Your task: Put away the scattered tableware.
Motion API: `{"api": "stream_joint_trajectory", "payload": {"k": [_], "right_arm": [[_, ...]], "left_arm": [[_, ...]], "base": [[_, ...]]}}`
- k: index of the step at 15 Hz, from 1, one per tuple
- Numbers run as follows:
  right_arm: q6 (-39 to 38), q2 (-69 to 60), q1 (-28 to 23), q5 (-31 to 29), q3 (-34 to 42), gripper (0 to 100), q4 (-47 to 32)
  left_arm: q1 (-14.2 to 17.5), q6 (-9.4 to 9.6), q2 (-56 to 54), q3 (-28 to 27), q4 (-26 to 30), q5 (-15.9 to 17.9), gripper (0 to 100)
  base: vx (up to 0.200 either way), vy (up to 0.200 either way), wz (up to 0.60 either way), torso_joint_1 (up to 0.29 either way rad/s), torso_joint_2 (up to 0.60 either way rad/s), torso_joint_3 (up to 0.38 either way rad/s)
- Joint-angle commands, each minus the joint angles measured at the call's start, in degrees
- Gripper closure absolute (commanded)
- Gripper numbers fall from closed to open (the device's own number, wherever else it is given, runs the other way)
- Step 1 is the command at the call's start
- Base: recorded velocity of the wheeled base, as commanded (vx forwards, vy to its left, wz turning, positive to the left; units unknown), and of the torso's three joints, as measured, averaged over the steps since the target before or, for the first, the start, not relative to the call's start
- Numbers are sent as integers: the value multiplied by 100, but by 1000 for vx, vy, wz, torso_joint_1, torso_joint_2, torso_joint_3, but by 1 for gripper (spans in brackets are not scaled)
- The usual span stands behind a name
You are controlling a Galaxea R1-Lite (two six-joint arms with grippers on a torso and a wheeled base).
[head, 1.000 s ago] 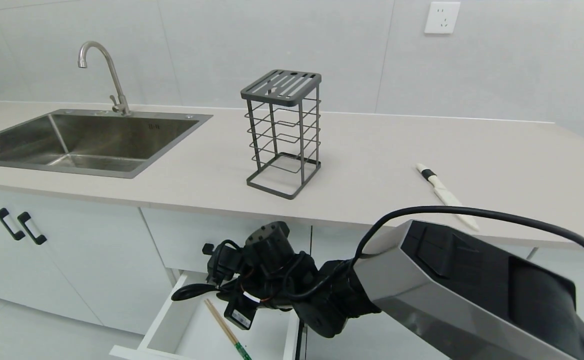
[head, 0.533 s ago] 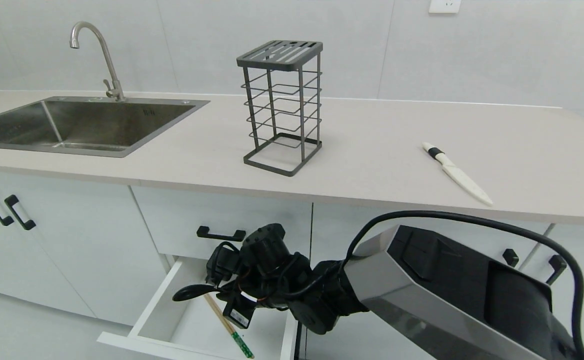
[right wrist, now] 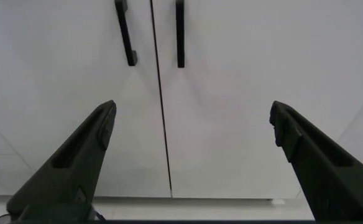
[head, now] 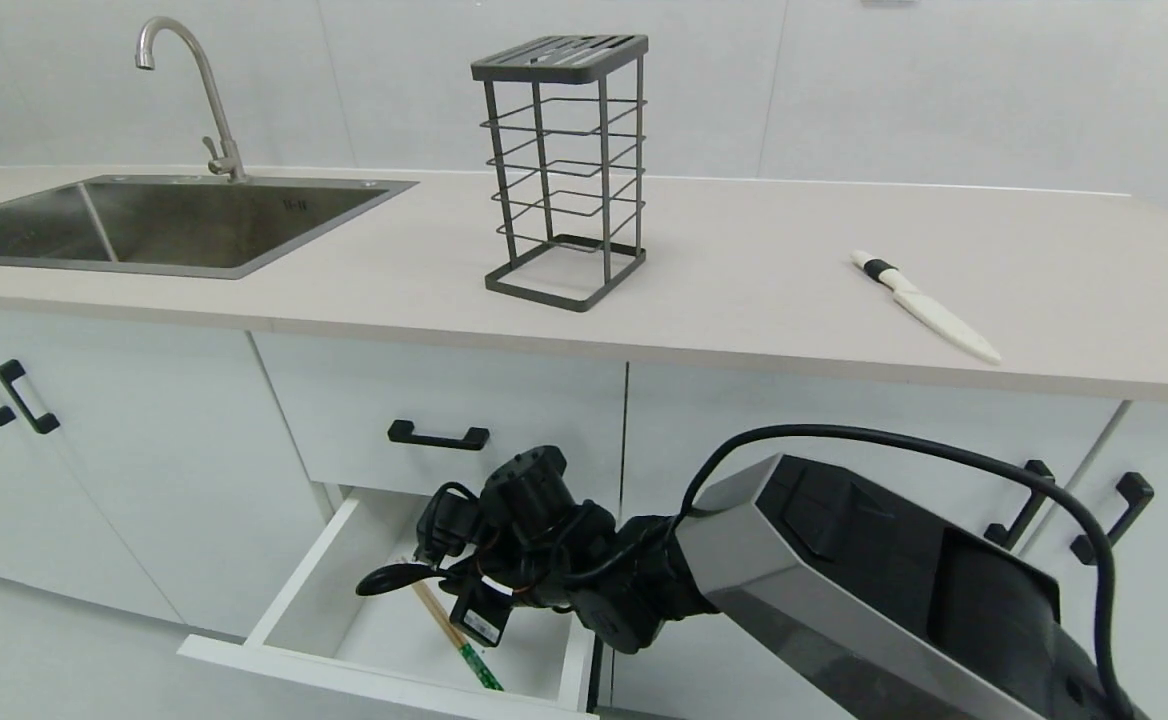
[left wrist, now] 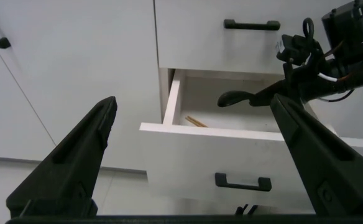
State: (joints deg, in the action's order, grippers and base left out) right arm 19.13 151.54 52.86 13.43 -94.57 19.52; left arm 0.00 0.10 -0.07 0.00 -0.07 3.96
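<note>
Nearest you, the left gripper (left wrist: 193, 106) hangs low before the cabinets, jaws spread wide and empty. Ahead of it, one drawer (head: 364, 682) stands pulled out, with chopsticks (head: 452, 645) lying inside. Above the drawer, the right gripper (head: 441, 573) hovers with the black spoon (head: 387, 578) projecting from its tip. It is clenched on the spoon. On the countertop (head: 744, 290) beyond are a white knife (head: 926, 306) at the right, a wire rack (head: 559, 48) mid-counter, and the sink (head: 144, 215) with its faucet (head: 206, 95) at the left.
</note>
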Motion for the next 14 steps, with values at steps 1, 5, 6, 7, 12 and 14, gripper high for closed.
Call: {"api": "stream_joint_trajectory", "payload": {"k": [1, 5, 6, 7, 12, 14], "right_arm": [[3, 148, -30, 1, -114, 100, -1], [3, 279, -74, -7, -281, 100, -18], [3, 306, -83, -7, -281, 100, -18], [3, 323, -83, -7, -298, 100, -18], [3, 394, -100, -7, -597, 100, -53], [-5, 403, -100, -16, -711, 100, -80]], "left_arm": [[0, -1, 7, 0, -1, -1, 0], [0, -1, 7, 0, -1, -1, 0], [0, -1, 7, 0, -1, -1, 0], [0, -1, 7, 0, -1, -1, 0], [0, -1, 7, 0, -1, -1, 0], [0, -1, 7, 0, -1, -1, 0]], "base": [[0, 0, 0, -154, 203, 119], [0, 0, 0, -165, 278, 104], [0, 0, 0, -46, 276, 41], [0, 0, 0, -22, 203, 36], [0, 0, 0, -5, 34, 15], [0, 0, 0, 0, 0, 0]]}}
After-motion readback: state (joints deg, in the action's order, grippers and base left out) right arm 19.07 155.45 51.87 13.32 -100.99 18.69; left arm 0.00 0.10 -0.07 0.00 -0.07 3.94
